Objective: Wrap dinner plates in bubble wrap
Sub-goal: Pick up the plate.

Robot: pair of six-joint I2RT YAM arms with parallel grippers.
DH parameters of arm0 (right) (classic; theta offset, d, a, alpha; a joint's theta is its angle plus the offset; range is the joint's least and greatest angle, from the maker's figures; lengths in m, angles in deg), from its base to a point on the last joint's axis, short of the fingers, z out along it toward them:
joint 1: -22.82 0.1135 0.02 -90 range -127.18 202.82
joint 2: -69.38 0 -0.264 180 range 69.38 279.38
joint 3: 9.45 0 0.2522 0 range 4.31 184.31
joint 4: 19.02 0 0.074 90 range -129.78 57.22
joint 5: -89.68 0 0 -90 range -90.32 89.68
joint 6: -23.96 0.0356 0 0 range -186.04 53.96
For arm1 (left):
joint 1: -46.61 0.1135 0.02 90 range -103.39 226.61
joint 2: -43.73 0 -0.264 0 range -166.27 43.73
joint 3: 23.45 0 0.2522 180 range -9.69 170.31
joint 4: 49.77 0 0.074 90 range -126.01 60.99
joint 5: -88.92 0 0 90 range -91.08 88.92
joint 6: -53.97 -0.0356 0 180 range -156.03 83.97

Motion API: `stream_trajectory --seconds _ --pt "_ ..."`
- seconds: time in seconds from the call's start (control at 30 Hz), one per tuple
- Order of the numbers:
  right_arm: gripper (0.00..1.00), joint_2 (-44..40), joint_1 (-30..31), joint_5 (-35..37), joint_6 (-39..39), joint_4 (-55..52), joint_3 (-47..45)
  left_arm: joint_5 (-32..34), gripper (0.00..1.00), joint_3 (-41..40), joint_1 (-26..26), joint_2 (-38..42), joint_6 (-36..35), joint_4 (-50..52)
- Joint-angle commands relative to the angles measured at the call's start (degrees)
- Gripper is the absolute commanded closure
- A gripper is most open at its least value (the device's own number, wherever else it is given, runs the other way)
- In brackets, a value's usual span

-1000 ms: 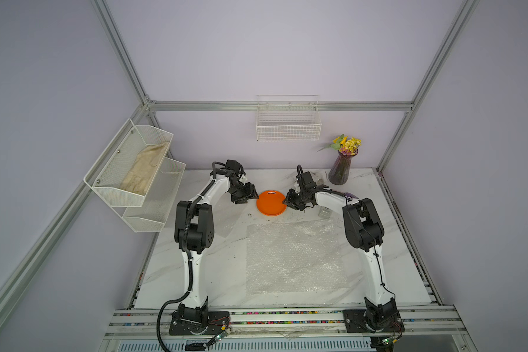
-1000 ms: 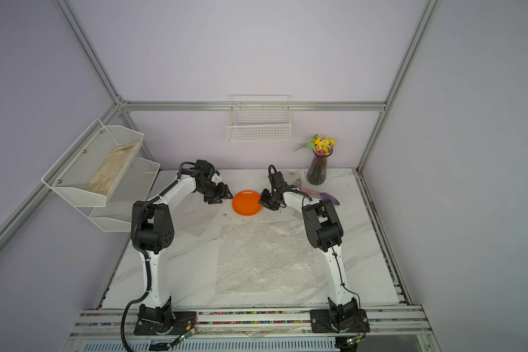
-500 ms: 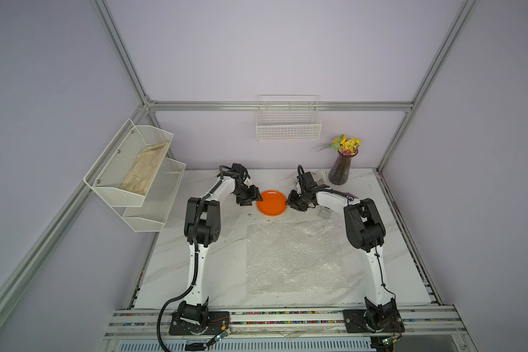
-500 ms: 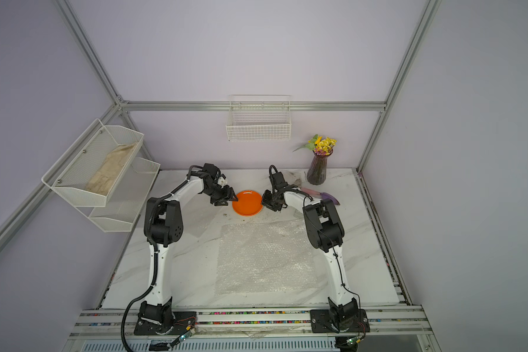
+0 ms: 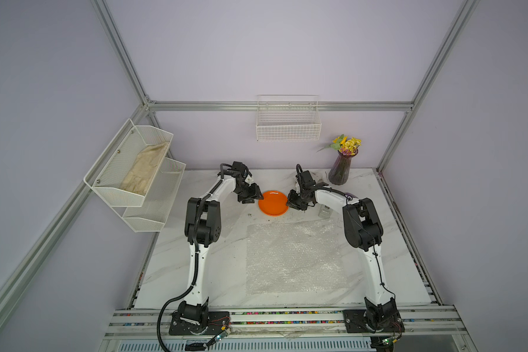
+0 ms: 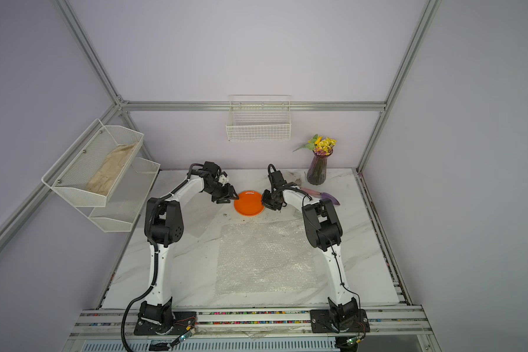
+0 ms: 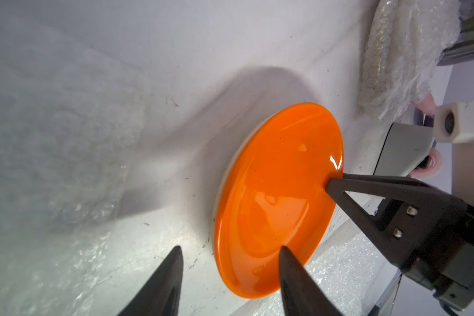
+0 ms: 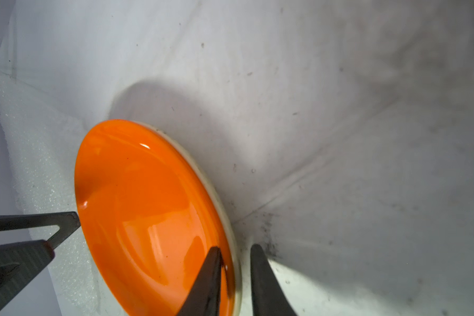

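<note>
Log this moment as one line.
orange plate: unwrapped, beyond bubble wrap | left gripper: open astride rim | right gripper: astride opposite rim, grip unclear

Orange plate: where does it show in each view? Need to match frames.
Top view: orange plate at back centre, just beyond the bubble wrap.
Top view: same spot, a little left of picture centre.
Left wrist: mid-picture, rim straddled by the left end effector.
Right wrist: large, rim between the right end effector fingers.
Shared landmark: right end effector at the plate's rim, in all four.

The orange plate lies between both arms' jaws, just beyond the flat bubble wrap.
</note>
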Motion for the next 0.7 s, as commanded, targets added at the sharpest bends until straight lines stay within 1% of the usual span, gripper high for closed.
stream_trajectory --seconds 0.0,0.13,0.33,0.5,0.53,0.6,0.67 --pt "0.79 2.6 0.6 1.6 -1.2 -4.9 1.5 -1.6 0.53 4.5 -0.8 -1.1 -1.8 -0.4" --pt "0.82 3.3 0.9 1.3 -1.3 -5.0 1.9 -1.0 0.67 4.7 -1.1 -1.3 -2.4 -0.2" --pt "0.85 3.2 1.1 1.2 -1.3 -4.8 1.9 0.4 0.84 4.7 -1.3 -1.2 -3.1 0.2" --pt "0.85 2.4 1.2 1.5 -1.3 -5.0 2.1 1.9 0.90 4.7 -1.2 0.5 -3.5 0.8" --pt "0.84 1.9 1.2 1.6 -1.4 -5.0 2.0 2.4 0.92 4.6 -1.3 1.1 -3.6 0.9" --pt "0.77 1.0 1.2 1.6 -1.3 -5.1 2.0 3.2 0.95 4.7 -1.3 2.2 -4.1 1.5" --pt "0.69 -0.6 1.1 1.8 -1.2 -5.4 2.2 4.1 0.98 4.7 -1.3 3.5 -4.5 2.1"
